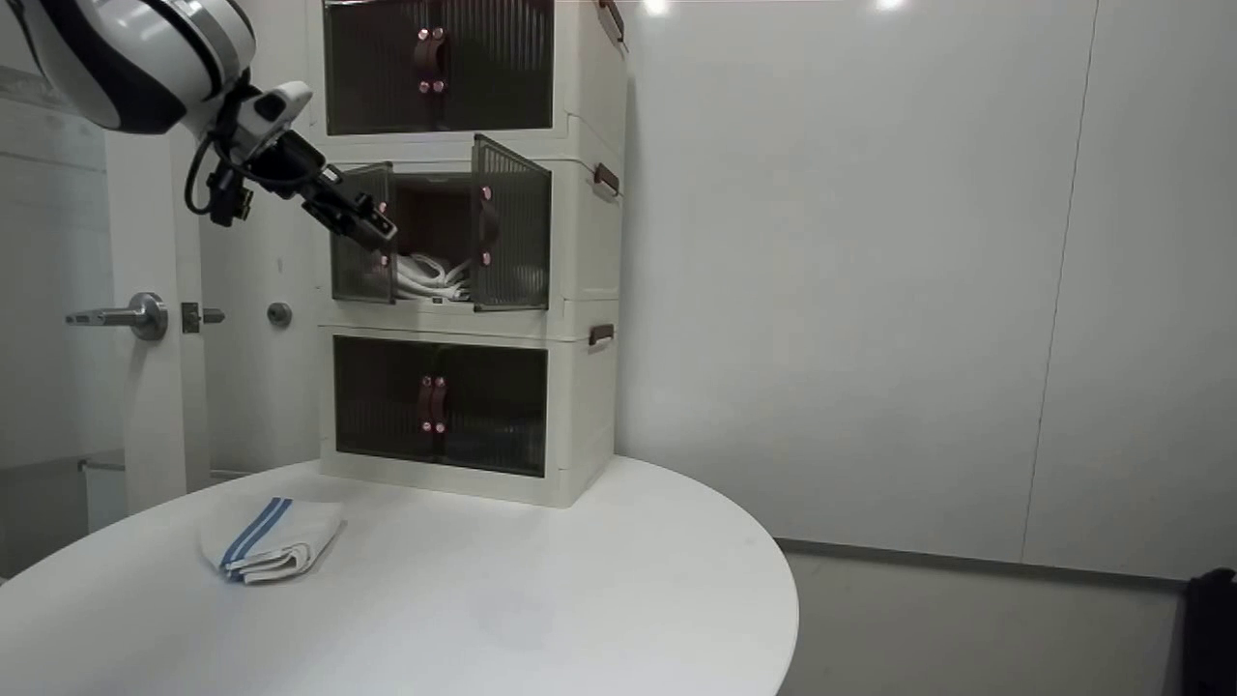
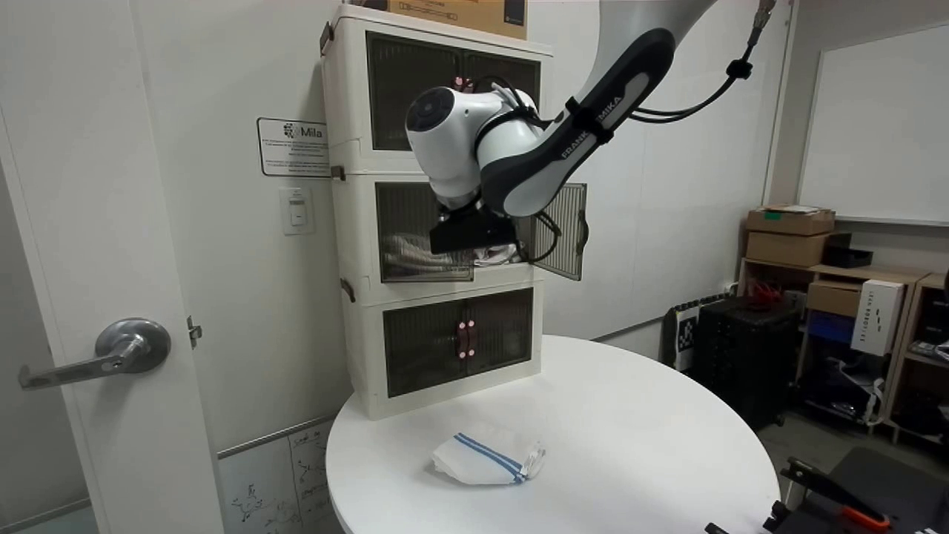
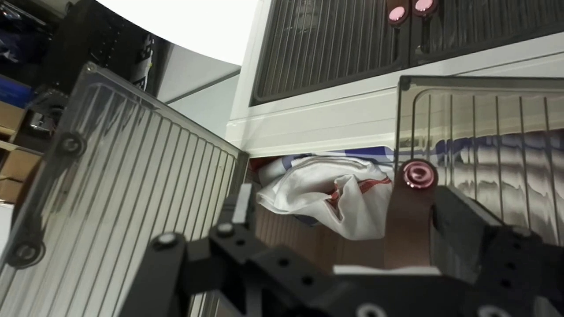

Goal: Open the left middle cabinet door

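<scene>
The left middle cabinet door (image 1: pixel 359 280) is a smoky see-through panel standing partly open in both exterior views (image 2: pixel 404 222). In the wrist view, which is upside down, it is at the right (image 3: pixel 498 114). Its brown strap handle (image 3: pixel 410 220) with a pink stud lies between my jaws, near the right-hand finger; I cannot tell if they touch. My gripper (image 3: pixel 350 209) is open, with its fingers wide apart at the door's free edge. In an exterior view the gripper (image 1: pixel 377 227) covers part of the panel. The arm hides part of the door in an exterior view.
The matching right door (image 1: pixel 522 242) stands swung out, at the left in the wrist view (image 3: pixel 145 176). White cloths (image 3: pixel 326 189) lie inside the middle box. Shut boxes with dark fronts are above and below (image 1: pixel 387 396). A folded cloth (image 1: pixel 280 541) lies on the round white table (image 1: pixel 541 599).
</scene>
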